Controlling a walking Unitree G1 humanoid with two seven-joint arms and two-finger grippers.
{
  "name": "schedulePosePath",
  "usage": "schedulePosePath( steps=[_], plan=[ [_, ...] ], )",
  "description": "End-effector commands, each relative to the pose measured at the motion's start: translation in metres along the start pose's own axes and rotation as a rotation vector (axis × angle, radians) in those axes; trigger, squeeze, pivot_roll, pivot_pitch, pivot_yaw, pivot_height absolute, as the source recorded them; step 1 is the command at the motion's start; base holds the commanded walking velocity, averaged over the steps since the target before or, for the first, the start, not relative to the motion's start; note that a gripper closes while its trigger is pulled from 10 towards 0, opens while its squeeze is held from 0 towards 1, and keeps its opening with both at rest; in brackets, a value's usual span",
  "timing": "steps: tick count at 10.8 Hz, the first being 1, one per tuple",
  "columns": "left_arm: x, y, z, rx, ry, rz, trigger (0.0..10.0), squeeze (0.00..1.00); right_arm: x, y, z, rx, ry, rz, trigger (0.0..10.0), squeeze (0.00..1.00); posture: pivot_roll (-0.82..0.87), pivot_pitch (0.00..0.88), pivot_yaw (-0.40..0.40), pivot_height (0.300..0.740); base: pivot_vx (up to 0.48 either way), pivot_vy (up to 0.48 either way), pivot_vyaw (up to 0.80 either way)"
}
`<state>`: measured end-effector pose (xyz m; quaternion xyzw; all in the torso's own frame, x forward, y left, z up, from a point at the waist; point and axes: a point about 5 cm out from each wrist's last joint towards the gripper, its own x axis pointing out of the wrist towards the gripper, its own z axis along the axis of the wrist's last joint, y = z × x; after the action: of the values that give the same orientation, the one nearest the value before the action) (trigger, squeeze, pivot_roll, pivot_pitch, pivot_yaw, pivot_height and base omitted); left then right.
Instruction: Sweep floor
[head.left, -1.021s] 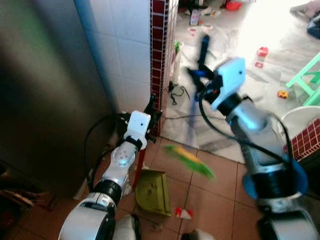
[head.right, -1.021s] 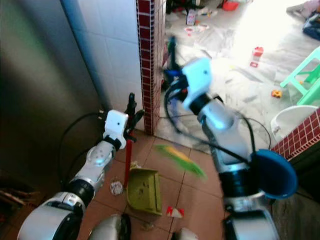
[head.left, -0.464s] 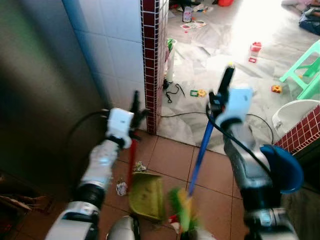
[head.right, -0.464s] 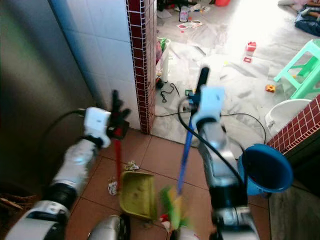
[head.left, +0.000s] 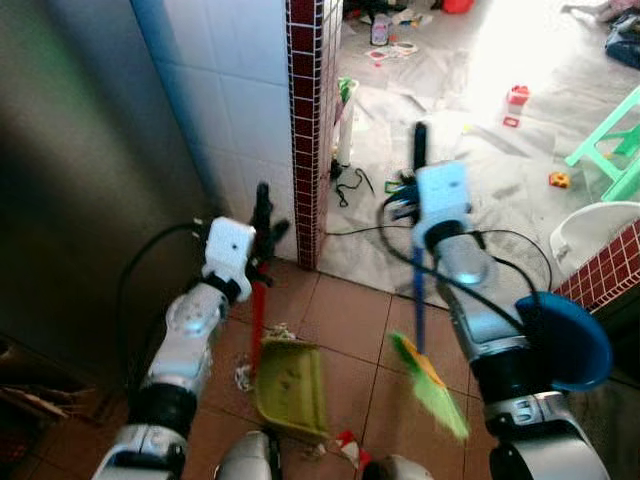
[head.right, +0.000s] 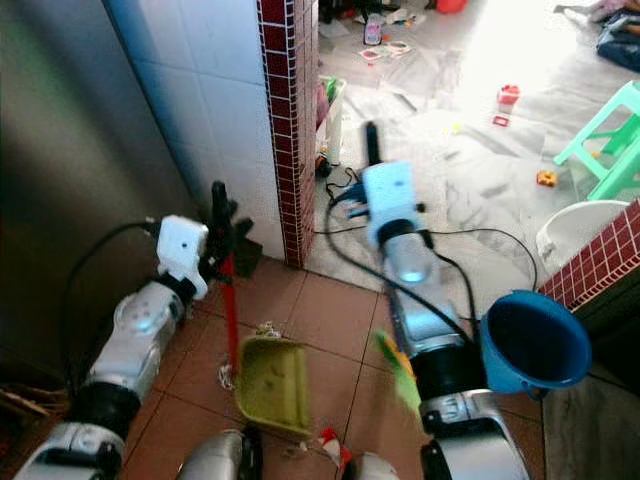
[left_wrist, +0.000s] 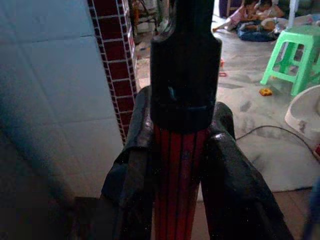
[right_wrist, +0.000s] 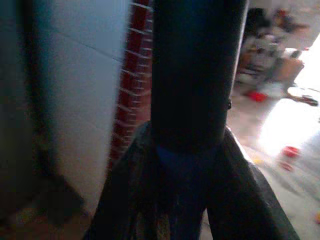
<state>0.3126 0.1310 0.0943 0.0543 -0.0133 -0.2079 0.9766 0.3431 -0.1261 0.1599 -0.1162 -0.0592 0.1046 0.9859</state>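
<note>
Broom (head.left: 428, 375), clenched by the right gripper (head.left: 418, 190) at frame centre, risked flicking scraps (head.left: 345, 447) past the dustpan (head.left: 291, 386) whose red handle the left gripper (head.left: 262, 228) grasped.

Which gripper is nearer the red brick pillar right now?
Left. The left gripper sits just beside the red brick pillar; the right gripper is farther out over the grey floor.

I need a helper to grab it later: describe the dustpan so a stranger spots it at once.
Start at the red-tiled pillar edge and drop to the terracotta floor at its foot. There the dustpan rests, its red handle rising into the left gripper. It is the only olive-green scoop; the broom beside it has bright green bristles and a blue stick.
</note>
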Motion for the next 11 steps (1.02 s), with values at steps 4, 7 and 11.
schedulePosePath(
  steps=[4, 7, 11],
  plan=[
    [-0.003, -0.004, 0.015, -0.022, -0.041, 0.007, 10.0, 0.0, -0.015, 0.018, -0.011, 0.095, -0.011, -0.132, 10.0, 0.0, 0.0, 0.03, 0.021, 0.74, 0.0, 0.0, 0.0],
    [0.004, 0.001, 0.024, -0.015, -0.05, 0.012, 10.0, 0.0, -0.019, 0.013, -0.017, 0.091, 0.008, -0.195, 10.0, 0.0, -0.01, 0.033, 0.026, 0.74, -0.161, 0.0, 0.0],
    [0.013, 0.005, 0.041, -0.022, -0.097, 0.036, 10.0, 0.0, -0.009, 0.009, -0.004, 0.035, -0.055, -0.211, 10.0, 0.0, -0.01, 0.021, 0.015, 0.74, -0.258, 0.0, 0.0]
  ],
)
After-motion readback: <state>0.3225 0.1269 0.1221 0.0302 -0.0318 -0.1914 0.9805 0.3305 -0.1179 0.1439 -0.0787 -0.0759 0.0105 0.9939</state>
